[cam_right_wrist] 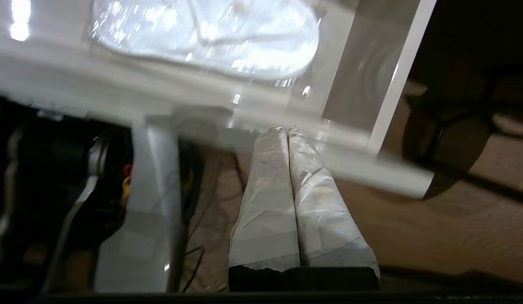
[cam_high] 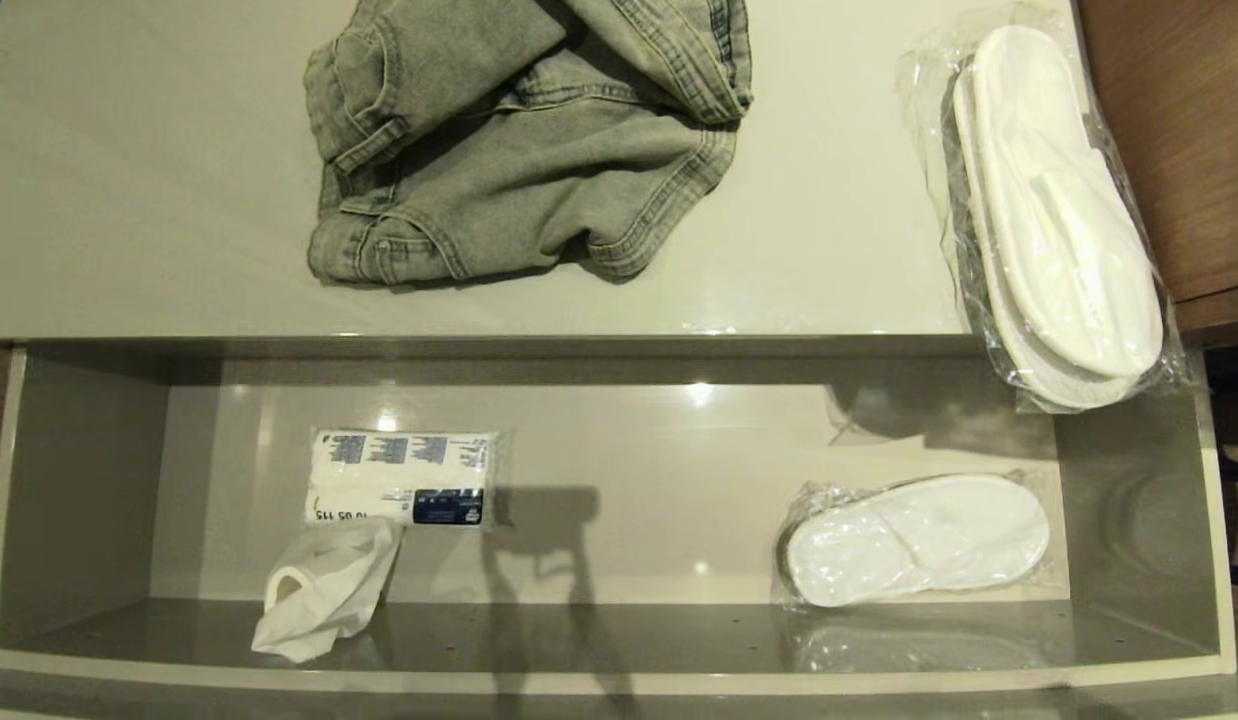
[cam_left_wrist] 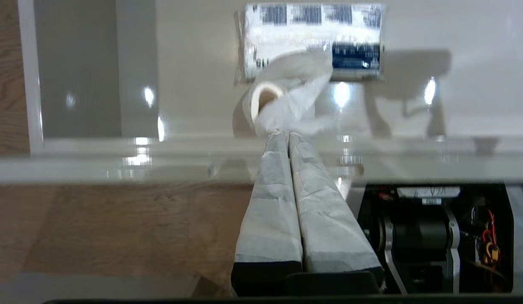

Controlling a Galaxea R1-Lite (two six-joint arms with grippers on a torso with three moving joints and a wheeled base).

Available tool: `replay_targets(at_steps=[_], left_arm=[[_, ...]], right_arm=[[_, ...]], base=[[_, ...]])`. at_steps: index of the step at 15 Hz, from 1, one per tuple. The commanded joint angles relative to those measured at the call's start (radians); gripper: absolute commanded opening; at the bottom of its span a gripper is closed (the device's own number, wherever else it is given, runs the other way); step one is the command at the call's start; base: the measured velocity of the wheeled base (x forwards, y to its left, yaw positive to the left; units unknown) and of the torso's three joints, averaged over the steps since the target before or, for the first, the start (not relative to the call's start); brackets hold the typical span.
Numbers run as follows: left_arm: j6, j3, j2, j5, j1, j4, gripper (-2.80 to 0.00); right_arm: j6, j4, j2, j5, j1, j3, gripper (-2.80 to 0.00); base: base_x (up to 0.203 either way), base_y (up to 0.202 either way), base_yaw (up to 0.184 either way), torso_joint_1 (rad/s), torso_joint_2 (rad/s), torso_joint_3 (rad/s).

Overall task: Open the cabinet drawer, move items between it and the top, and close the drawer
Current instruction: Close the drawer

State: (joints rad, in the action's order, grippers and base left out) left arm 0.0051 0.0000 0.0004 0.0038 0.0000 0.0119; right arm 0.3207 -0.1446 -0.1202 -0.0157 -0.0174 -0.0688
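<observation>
The cabinet drawer (cam_high: 619, 682) stands pulled open below the glossy off-white top (cam_high: 149, 200). One bagged pair of white slippers (cam_high: 1059, 210) lies at the top's right end, its tip overhanging the drawer. A second pack (cam_high: 914, 540) rests on the drawer floor at the right and also shows in the right wrist view (cam_right_wrist: 211, 38). Neither arm appears in the head view. My right gripper (cam_right_wrist: 288, 130) is shut and empty, low in front of the drawer's front panel near its right corner. My left gripper (cam_left_wrist: 288, 134) is shut, empty and parked before the drawer front.
Crumpled grey jeans (cam_high: 529, 140) lie on the middle of the top. In the drawer's left half are a blue-printed tissue pack (cam_high: 399, 478) and a loose roll of white tissue paper. Brown wooden furniture (cam_high: 1169, 140) borders the cabinet on the right.
</observation>
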Motion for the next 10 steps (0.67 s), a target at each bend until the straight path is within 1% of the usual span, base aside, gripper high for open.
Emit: replay_targets(at_steps=[1,2,3,4,5,7,10], left_arm=[[-0.001,0.0,0.0,0.001,0.0,0.0,-2.8],[-0.001,0.0,0.0,0.001,0.0,0.0,-2.8],[-0.001,0.0,0.0,0.001,0.0,0.0,-2.8],[-0.001,0.0,0.0,0.001,0.0,0.0,-2.8],[-0.001,0.0,0.001,0.001,0.0,0.0,-2.8],[0.001,0.0,0.0,0.001,0.0,0.0,-2.8],[-0.001,0.0,0.0,0.001,0.0,0.0,-2.8]], right_arm=[[-0.067,-0.038,0.037,0.003,0.004,-0.027,-2.8],[-0.134,-0.037,0.038,0.009,0.004,-0.029,-2.8],[-0.175,-0.024,0.042,0.022,0.005,-0.026,-2.8],[-0.231,-0.005,0.043,0.042,0.005,-0.022,-2.8],[-0.253,0.007,0.044,0.056,0.005,-0.02,-2.8],[-0.359,0.015,0.058,0.05,0.005,-0.001,-2.8],[-0.374,0.03,0.068,0.04,0.005,0.018,-2.8]], base=[[0.0,0.0,0.0,-0.222,-0.16,-0.366],[0.0,0.0,0.0,-0.193,-0.15,-0.338],[0.0,0.0,0.0,-0.09,-0.06,-0.13],[0.0,0.0,0.0,-0.046,-0.05,-0.062],[0.0,0.0,0.0,-0.017,-0.01,-0.034],[0.0,0.0,0.0,-0.004,0.0,-0.016],[0.0,0.0,0.0,0.0,0.0,0.0]])
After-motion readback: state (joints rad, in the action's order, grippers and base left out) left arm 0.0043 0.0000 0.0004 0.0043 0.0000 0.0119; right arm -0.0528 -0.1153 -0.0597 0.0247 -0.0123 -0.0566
